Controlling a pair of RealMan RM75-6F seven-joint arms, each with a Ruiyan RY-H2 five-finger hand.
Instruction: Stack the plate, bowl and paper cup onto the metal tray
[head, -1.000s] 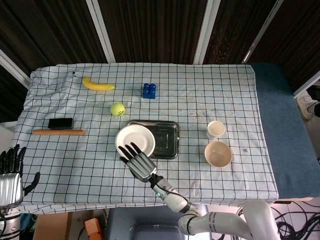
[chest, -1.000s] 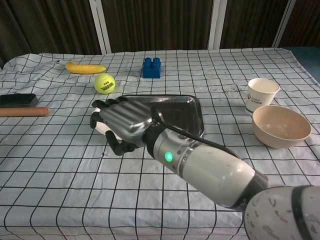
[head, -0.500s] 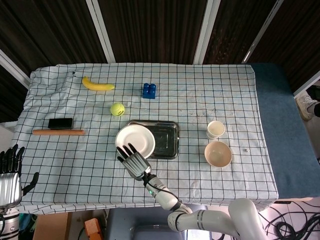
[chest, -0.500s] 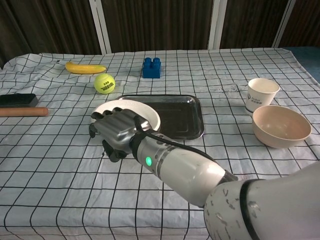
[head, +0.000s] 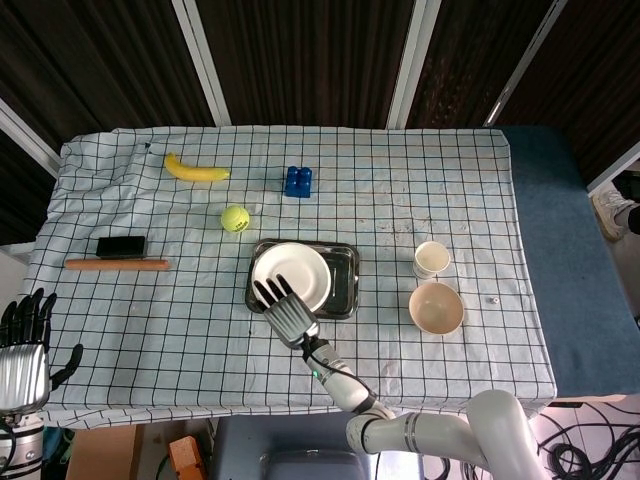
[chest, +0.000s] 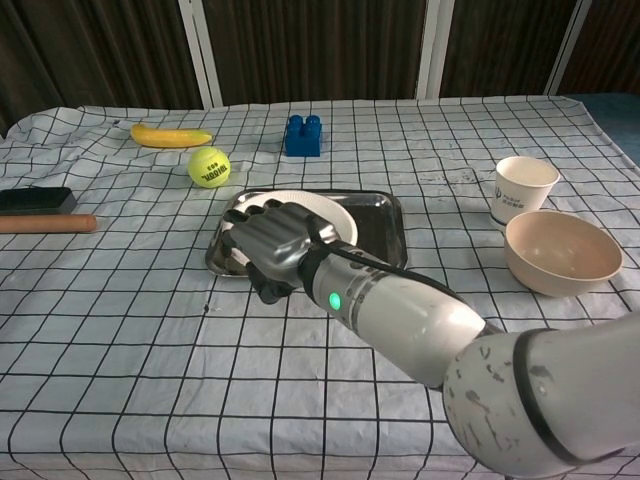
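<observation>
The white plate (head: 295, 272) (chest: 318, 205) lies inside the metal tray (head: 346, 286) (chest: 378, 232), toward its left half. My right hand (head: 287, 312) (chest: 272, 245) is at the plate's near edge with its fingers spread, and the fingertips touch or overlap the rim. It holds the plate's rim. The paper cup (head: 431, 259) (chest: 524, 188) stands upright on the cloth right of the tray. The beige bowl (head: 436, 308) (chest: 562, 250) sits just in front of the cup. My left hand (head: 22, 345) hangs open past the table's near left corner.
A banana (head: 195, 170), a tennis ball (head: 235, 218) and a blue block (head: 298, 181) lie behind the tray. A black block (head: 121, 246) and a wooden rod (head: 117, 264) lie at the left. My right forearm (chest: 420, 320) crosses the near cloth.
The plate slid right, from overhanging the tray's left edge to lying inside the tray. My right hand moved right with it. The left hand barely moved.
</observation>
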